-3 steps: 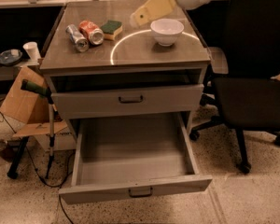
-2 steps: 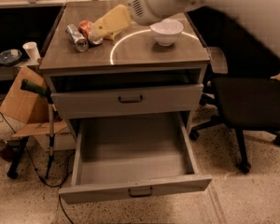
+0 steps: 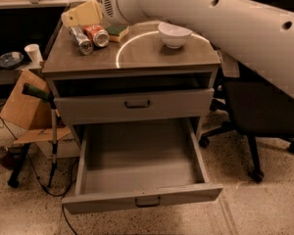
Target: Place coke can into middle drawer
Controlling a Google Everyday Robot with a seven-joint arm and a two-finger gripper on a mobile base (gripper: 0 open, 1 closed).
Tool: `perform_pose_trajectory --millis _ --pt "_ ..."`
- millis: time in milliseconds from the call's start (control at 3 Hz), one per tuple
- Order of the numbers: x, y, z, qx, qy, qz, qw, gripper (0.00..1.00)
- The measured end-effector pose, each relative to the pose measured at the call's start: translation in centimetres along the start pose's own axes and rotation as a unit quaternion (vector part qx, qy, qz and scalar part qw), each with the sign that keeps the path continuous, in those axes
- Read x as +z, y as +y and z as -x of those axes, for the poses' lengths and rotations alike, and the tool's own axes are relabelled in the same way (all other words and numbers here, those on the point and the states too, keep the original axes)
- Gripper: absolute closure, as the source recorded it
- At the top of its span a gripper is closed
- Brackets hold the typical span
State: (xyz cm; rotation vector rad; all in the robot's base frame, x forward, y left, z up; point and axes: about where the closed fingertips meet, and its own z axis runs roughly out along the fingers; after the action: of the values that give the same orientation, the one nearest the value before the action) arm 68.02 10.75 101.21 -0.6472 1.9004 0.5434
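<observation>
Since the earlier frame, the white arm (image 3: 225, 23) had swung further left across the cabinet, carrying the gripper (image 3: 82, 14) from a spot over the middle of the back edge out to the rear left corner of the tabletop (image 3: 152, 58), while the cans, bowl and drawers had kept their places. The tan gripper hung just above and behind the cans, and whether it was released or clenched could not be told; nothing was seen held in it. The coke can (image 3: 96, 35) lay on its side on the tabletop, just below and slightly right of the gripper, apart from it, with its silver end turned toward the camera. A slimmer silver can (image 3: 82, 39) lay on its side just beside the coke can, on its left, and a green and yellow sponge (image 3: 117, 31) sat on its right. A white bowl (image 3: 174, 34) stood upright further right, well apart from the cans. Below, the upper drawer (image 3: 137, 104) was pulled out only slightly, and the middle drawer (image 3: 186, 194) stood pulled far out, its grey floor bare.
</observation>
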Motion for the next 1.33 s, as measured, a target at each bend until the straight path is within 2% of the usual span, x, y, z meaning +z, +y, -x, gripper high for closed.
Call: perform_pose_trajectory --millis 333,667,1000,1333 --pt "0.0 0.0 0.0 0.000 0.000 0.000 1.0000 0.00" --pt "0.7 -1.5 -0.1 0.004 -0.011 -0.023 0.9997 0.00" --pt "2.4 -5.2 -0.2 0.004 -0.027 -0.071 0.9971 0.00" --pt "3.9 -9.8 -1.0 0.003 -0.033 -0.105 0.9939 0.00"
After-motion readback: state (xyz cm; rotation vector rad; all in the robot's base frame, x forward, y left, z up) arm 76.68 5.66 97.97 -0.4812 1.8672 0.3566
